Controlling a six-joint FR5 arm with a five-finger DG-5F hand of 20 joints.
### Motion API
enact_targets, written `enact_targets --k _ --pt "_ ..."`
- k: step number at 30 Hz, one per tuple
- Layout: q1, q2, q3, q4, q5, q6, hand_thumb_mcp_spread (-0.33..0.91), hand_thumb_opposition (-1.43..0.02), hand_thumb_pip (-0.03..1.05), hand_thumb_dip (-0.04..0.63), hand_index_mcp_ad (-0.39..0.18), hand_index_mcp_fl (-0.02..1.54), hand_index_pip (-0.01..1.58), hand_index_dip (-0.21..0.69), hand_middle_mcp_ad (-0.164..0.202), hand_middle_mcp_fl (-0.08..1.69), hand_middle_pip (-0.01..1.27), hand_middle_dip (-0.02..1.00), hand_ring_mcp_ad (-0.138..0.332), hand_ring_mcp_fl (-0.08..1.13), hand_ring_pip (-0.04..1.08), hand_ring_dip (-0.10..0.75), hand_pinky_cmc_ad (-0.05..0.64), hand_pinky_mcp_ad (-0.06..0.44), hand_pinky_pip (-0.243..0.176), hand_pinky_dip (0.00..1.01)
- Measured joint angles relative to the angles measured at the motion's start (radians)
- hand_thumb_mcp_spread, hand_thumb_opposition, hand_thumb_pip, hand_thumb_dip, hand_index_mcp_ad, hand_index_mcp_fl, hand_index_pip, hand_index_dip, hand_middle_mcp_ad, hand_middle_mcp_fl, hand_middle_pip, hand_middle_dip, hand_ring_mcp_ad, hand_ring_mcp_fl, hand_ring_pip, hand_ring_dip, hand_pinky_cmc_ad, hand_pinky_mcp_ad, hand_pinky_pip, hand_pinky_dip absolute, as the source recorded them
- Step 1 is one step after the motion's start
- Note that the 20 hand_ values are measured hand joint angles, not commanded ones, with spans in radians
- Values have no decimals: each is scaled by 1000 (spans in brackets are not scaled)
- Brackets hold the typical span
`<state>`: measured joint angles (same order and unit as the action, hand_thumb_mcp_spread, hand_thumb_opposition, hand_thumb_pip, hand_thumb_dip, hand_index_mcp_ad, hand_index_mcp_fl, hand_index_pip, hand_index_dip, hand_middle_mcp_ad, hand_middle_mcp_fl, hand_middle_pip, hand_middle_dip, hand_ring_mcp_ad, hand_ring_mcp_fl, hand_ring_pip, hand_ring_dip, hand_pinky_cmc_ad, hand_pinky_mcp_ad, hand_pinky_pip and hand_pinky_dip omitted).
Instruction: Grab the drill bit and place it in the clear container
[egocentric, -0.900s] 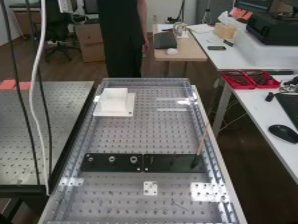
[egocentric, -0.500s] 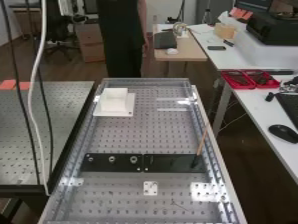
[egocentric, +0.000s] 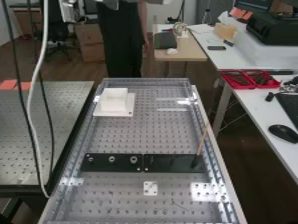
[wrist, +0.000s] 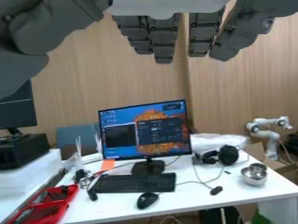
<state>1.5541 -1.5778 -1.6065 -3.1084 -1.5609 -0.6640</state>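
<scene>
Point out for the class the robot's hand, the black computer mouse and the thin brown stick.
Hand (wrist: 163, 41): wrist view, on a finger.
Computer mouse (wrist: 148, 200): wrist view, on its top.
Brown stick (egocentric: 201, 142): high view, midway along its length.

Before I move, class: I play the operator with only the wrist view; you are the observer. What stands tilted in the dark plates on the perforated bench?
Observer: A thin brown rod, at the view's right end of the right-hand dark plate, its top leaning away from the plates.
Operator: What is on the left-hand plate?
Observer: Three round metal pieces sit in a row on the left-hand dark plate.
Operator: Anything at the bench's far end?
Observer: A white block on a white base, toward the view's left.
</scene>
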Motion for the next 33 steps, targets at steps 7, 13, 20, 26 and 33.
enact_targets --k 7,13,20,26,33 --pt "-9 -12 -14 17 -9 20 105 -586 194 5 86 -5 68 3 108 3 120 24 202 2 65 -51 325 122 -108 105" --pt "-23 -36 -34 47 -40 39 101 -590 201 5 75 -5 68 3 99 3 120 24 197 0 65 -47 325 131 -110 105" --pt "-30 -86 -64 108 22 67 101 -604 209 5 94 -5 68 5 108 3 120 24 213 0 66 -51 323 138 -108 108" --pt "-40 -132 -89 173 44 108 101 -604 230 5 94 -5 70 7 108 3 120 26 211 0 66 -51 323 138 -108 110" --pt "-57 -196 -119 259 74 188 120 -620 255 9 94 -5 65 14 108 2 117 24 215 0 66 -51 323 138 -110 112"
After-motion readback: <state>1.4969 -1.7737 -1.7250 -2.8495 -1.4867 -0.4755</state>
